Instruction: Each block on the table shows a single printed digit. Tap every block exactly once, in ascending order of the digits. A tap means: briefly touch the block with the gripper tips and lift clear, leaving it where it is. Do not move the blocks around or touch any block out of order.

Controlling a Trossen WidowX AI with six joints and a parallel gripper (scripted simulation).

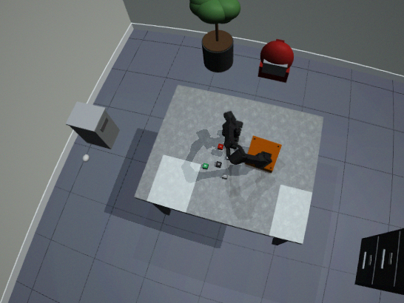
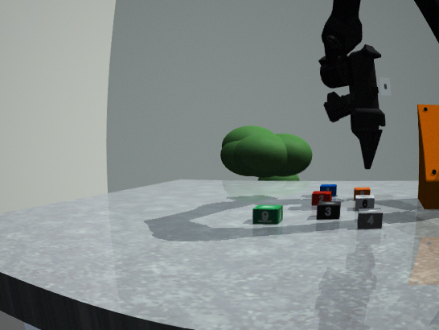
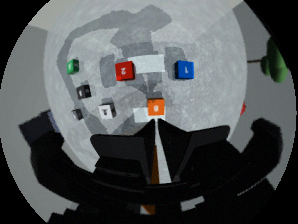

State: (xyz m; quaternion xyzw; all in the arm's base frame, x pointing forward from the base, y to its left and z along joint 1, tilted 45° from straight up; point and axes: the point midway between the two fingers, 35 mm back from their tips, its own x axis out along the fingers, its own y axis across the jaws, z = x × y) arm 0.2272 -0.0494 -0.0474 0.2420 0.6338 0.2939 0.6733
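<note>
My gripper (image 2: 367, 166) (image 3: 156, 121) is shut and empty, pointing down above the table. In the wrist view its tips are just below the orange block (image 2: 362, 192) (image 3: 156, 107), whose digit looks like 8. A blue block 1 (image 2: 328, 190) (image 3: 184, 69) and a red block 2 (image 1: 220, 146) (image 2: 322, 198) (image 3: 124, 71) lie beyond. A white block 6 (image 2: 364, 202) (image 3: 106, 111), black block 3 (image 1: 218, 164) (image 2: 328, 211) (image 3: 84, 91), dark grey block 4 (image 2: 370, 220) (image 3: 77, 114) and green block 9 (image 1: 205, 166) (image 2: 267, 215) (image 3: 72, 66) lie to the left in the wrist view. No block is touched.
An orange plate (image 1: 266, 145) lies under the arm's base in the top view, and an orange panel (image 2: 429, 153) stands at the right in the exterior view. The arm's shadow falls across the grey table (image 1: 292, 126). A potted plant (image 1: 217, 55) stands on the floor behind.
</note>
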